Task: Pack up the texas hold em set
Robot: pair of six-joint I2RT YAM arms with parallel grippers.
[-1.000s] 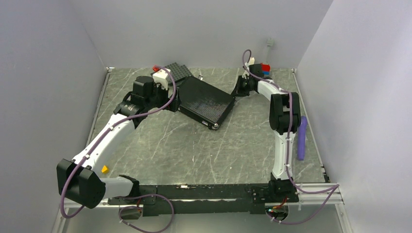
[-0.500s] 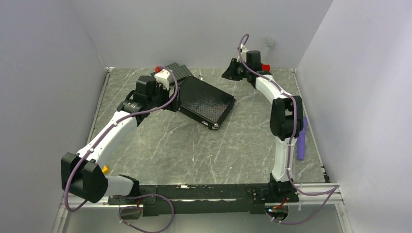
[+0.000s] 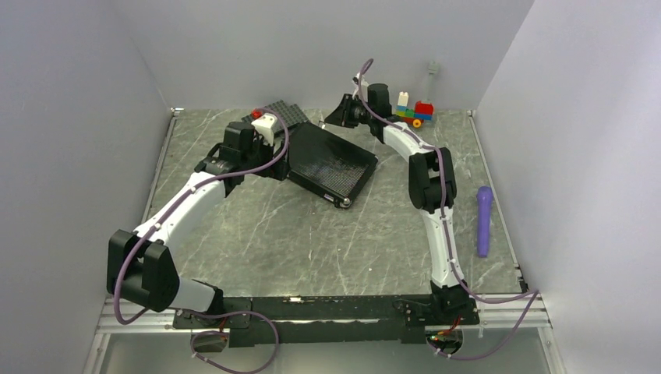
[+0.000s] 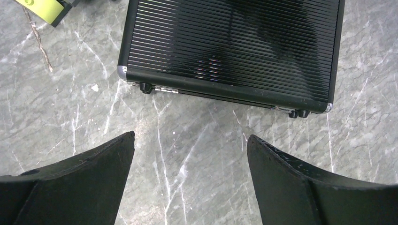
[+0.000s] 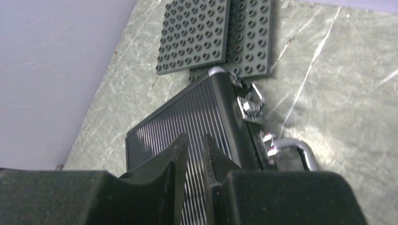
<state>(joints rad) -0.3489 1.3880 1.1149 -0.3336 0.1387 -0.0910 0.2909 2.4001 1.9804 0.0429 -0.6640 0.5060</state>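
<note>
The black ribbed briefcase (image 3: 334,162) lies closed and flat on the table, turned at an angle. The left wrist view shows its lid (image 4: 234,47) and hinge side. The right wrist view shows its lid (image 5: 187,117), a silver latch (image 5: 251,101) and the handle (image 5: 300,150). My left gripper (image 3: 277,166) is wide open and empty (image 4: 190,138), just short of the case's left side. My right gripper (image 3: 340,117) hovers over the case's far corner, its fingers nearly together with nothing between them (image 5: 194,137). Chips, cards and the blue disc are out of view.
Dark grey studded baseplates (image 3: 284,113) lie at the case's far corner, also in the right wrist view (image 5: 216,35). A colourful brick toy car (image 3: 413,111) stands by the back wall. A purple object (image 3: 483,220) lies at the right. A yellow-green item (image 4: 44,7) lies left of the case.
My right arm swung left from the toy car to above the case's far corner, uncovering the car. My left arm shifted a little towards the case.
</note>
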